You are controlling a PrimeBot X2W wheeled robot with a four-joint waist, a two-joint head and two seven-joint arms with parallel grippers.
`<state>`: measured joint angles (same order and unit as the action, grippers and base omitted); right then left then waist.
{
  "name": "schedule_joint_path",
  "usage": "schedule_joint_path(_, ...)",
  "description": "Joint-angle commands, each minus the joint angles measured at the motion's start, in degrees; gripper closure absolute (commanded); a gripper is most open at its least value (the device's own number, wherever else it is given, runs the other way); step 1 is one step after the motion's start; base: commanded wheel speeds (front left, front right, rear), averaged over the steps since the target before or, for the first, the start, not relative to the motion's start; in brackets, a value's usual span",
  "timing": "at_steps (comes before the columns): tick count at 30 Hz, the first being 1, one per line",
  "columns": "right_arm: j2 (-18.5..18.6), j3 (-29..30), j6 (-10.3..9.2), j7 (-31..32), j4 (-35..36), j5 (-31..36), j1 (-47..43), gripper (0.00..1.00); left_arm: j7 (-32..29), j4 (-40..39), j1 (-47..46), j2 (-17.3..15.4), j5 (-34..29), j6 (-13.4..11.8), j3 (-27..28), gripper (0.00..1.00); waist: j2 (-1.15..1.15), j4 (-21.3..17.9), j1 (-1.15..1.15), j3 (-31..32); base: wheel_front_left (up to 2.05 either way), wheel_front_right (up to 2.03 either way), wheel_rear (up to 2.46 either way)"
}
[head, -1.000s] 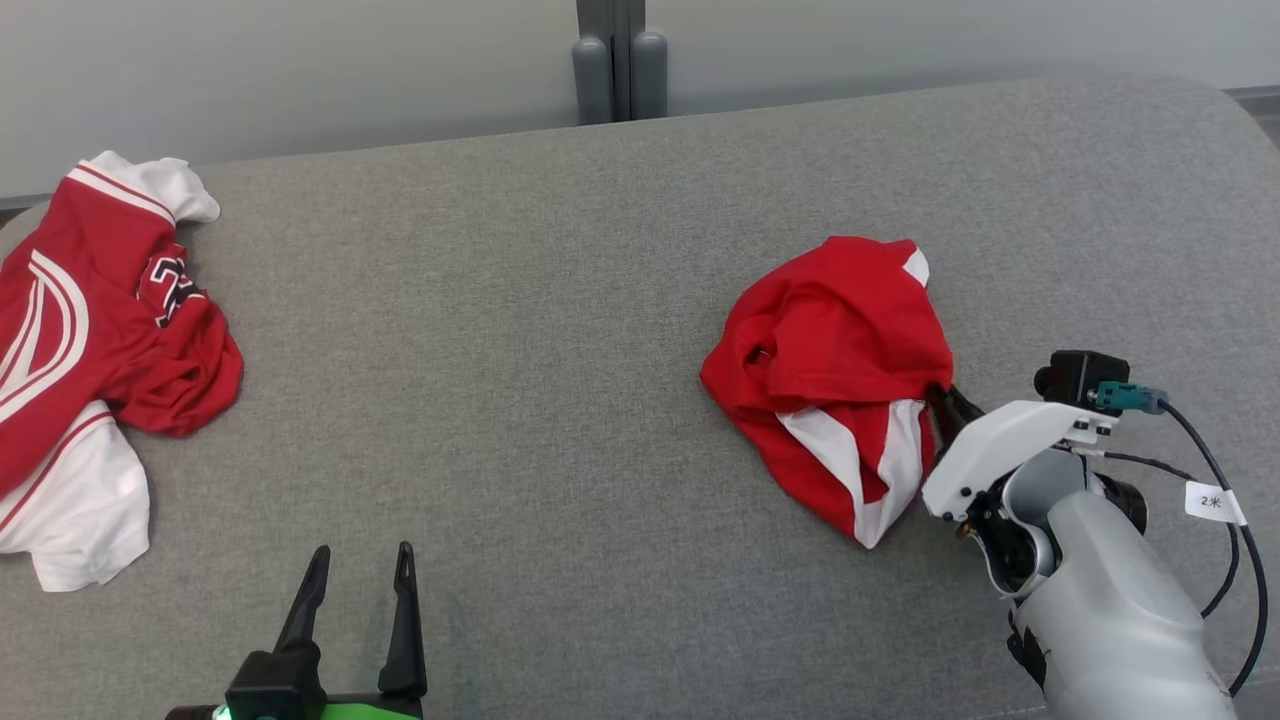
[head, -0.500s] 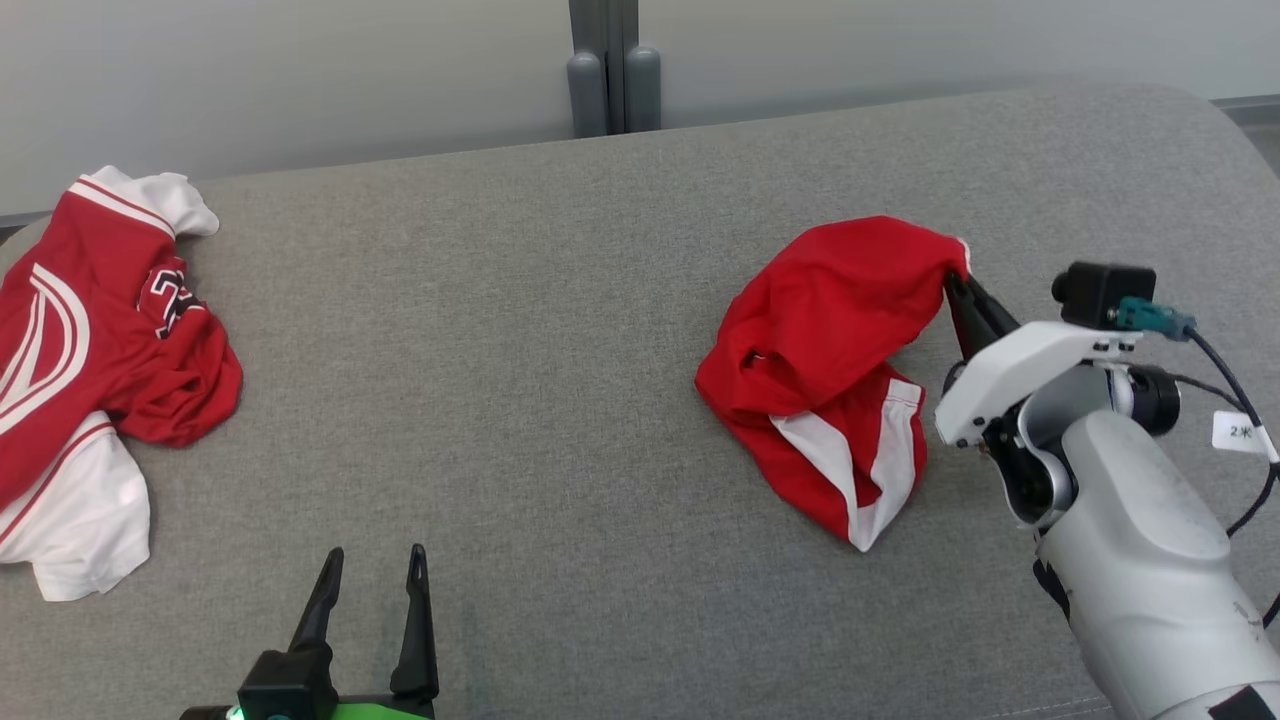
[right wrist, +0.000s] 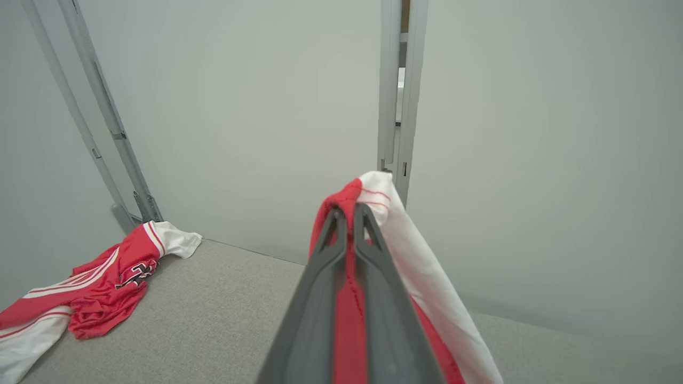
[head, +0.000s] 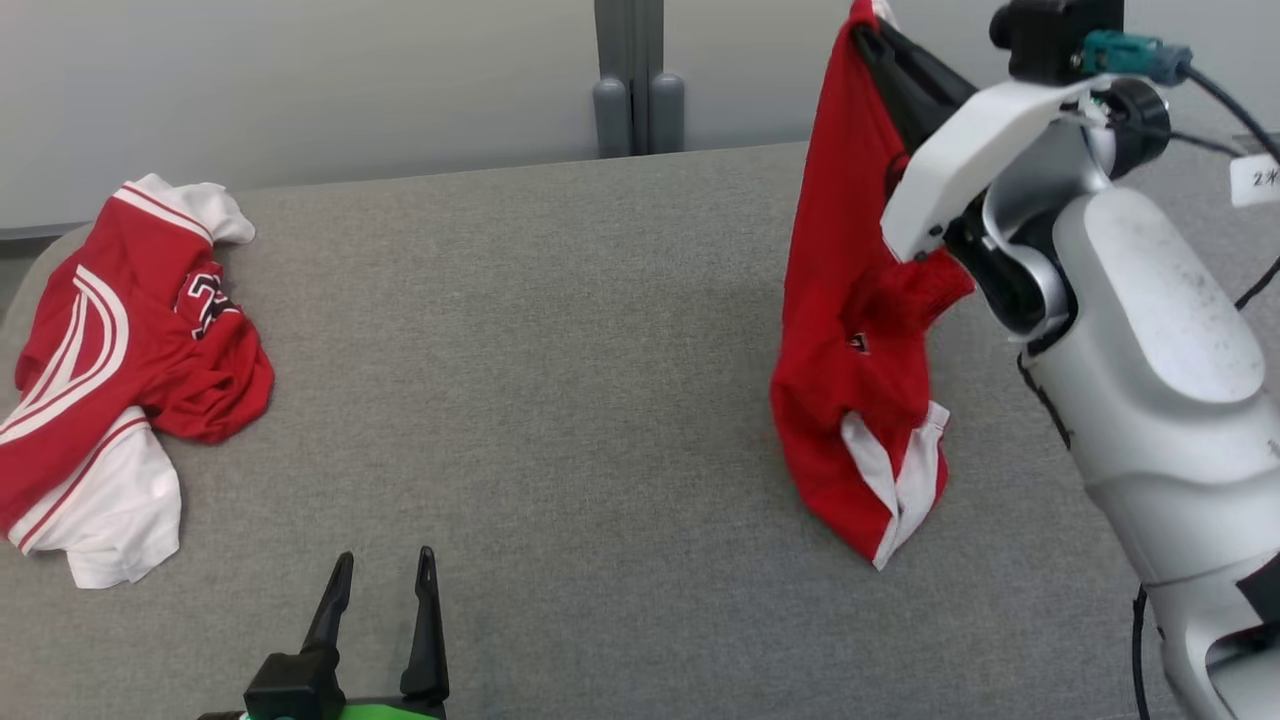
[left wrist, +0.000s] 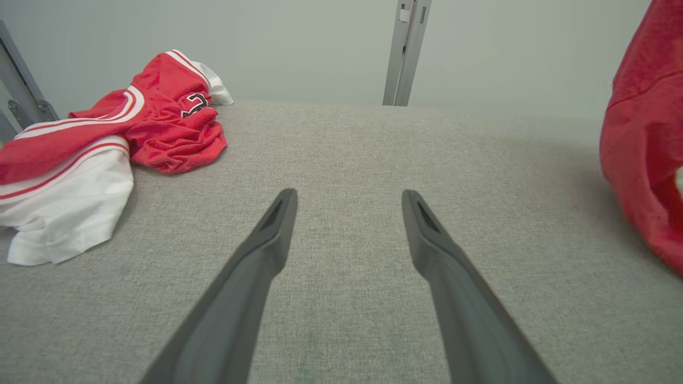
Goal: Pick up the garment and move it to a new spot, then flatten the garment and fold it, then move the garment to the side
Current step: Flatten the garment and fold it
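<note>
Vertically the garment (head: 850, 330) hangs — right hand (head: 868, 25) pinching top.

The garment (head: 850, 300) hangs from the right gripper (head: 868, 25) over the tabletop's (head: 550, 350) right side. Another jersey (head: 120, 350) lies on its far left, with the left gripper (head: 385, 570) at the front.

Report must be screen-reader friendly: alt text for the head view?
The right gripper, shut, holds a red garment hanging over a grey padded surface. The left gripper sits open at lower left; a second red garment lies crumpled at far left.
</note>
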<state>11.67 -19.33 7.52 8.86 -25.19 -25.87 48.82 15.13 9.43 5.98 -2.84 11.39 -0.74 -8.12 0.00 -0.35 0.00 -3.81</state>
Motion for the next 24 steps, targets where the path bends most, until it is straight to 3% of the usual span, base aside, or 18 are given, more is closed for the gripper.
schedule_joint_path(1, 0.4, -0.5, -0.06, 1.1, 0.7, -0.4, 2.1, 1.0, 0.0, 0.1, -0.3, -0.1, 0.8, -0.5, -0.2, 0.0, 0.0, 1.2, 0.0, 0.7, 0.0, 0.0, 0.0)
schedule_joint_path(12, 0.2, -6.4, -0.07, 7.5, 2.0, -5.5, 9.7, 1.0, 0.0, 0.6, 1.4, -0.1, 2.7, -2.0, -1.7, 0.0, 0.0, 5.6, 0.0, 3.1, 0.0, 0.0, 0.0)
schedule_joint_path(21, 1.8, -9.1, -0.07, 9.2, 4.7, -10.7, 9.5, 1.0, 0.0, 0.1, 2.4, -0.1, 3.1, -2.7, -1.0, 0.0, 0.0, 5.4, 0.0, 4.0, 0.0, 0.0, 0.0)
schedule_joint_path(24, 4.0, -10.2, -0.07, 10.6, 6.4, -12.0, 7.5, 1.0, 0.0, -0.2, 2.6, -0.1, 3.0, -2.7, -0.6, 0.0, 0.0, 4.6, 0.0, 3.9, 0.0, 0.0, 0.0)
